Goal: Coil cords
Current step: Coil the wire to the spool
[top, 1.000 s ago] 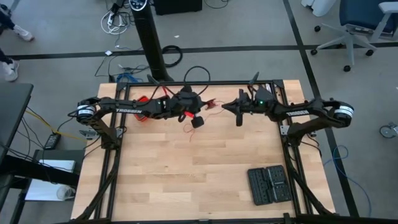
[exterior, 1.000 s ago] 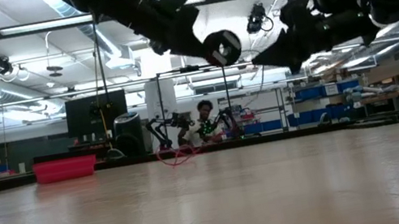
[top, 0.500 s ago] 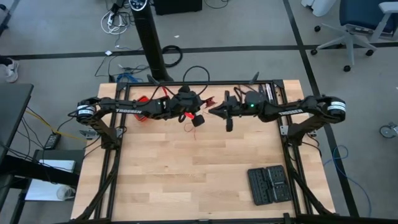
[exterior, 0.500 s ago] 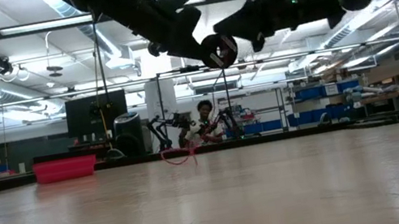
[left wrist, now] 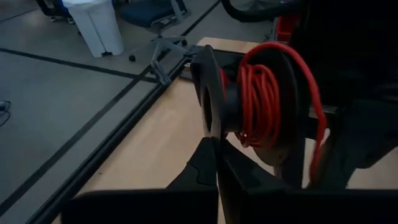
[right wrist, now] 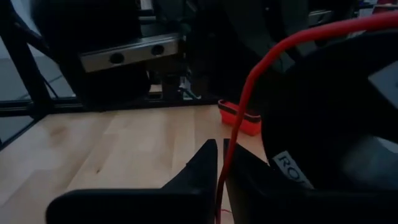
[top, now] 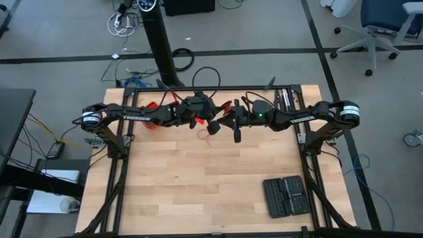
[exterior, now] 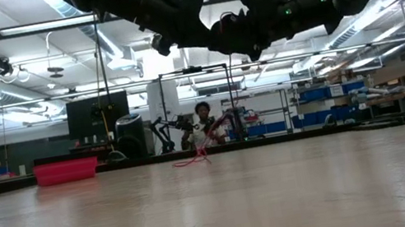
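Red wire [left wrist: 261, 106] wound on dark spool [left wrist: 214, 93], gripped by left gripper [left wrist: 217, 163], fingers pressed on spool rim, above table [top: 198, 178] rear centre. Right gripper [right wrist: 219, 163] pinching a strand (loose tail trailing onto tabletop [exterior: 194, 158]). Grippers nearly touching.
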